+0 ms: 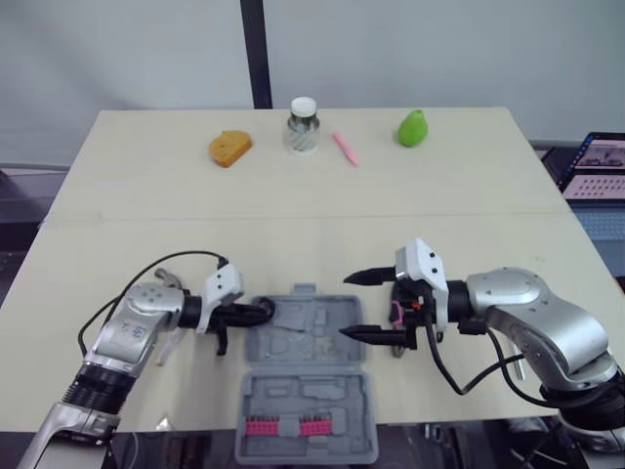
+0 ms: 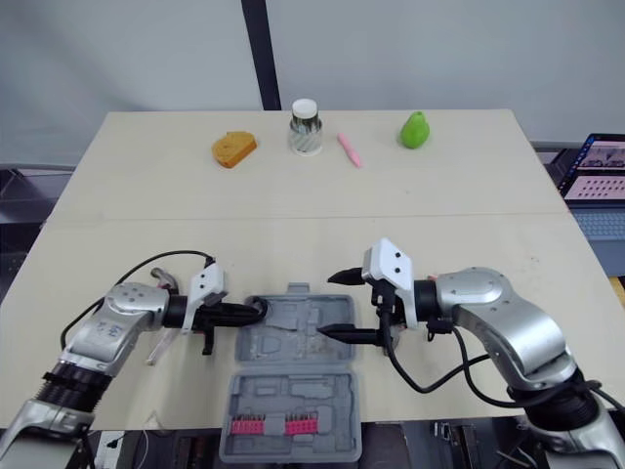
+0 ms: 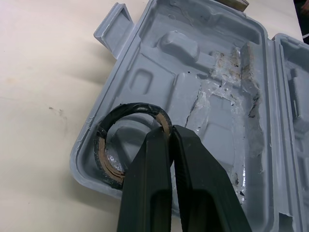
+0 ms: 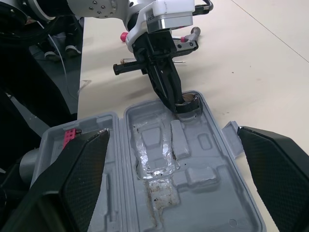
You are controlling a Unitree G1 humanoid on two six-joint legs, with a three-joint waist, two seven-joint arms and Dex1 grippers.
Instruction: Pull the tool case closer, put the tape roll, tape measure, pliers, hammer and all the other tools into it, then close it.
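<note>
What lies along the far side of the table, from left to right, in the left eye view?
orange object → lidded cup → pink pen → green pear

Grey case (image 1: 322,322) is laid open and flat at the table's near edge, with its moulded tray emptied of tools. The lid (image 1: 306,396) is folded toward the robot and partly overhangs the edge; a pink bit strip (image 1: 285,427) is clipped in it. Black tape roll (image 3: 102,150), with a brown core, is laid about flat in the tray's left corner recess and is pinched by the left gripper (image 3: 170,130). Hammer (image 2: 161,280) is laid on the table left of the case, mostly hidden. A pink-handled tool (image 1: 397,313) is laid just right of the case, type unclear.
</note>
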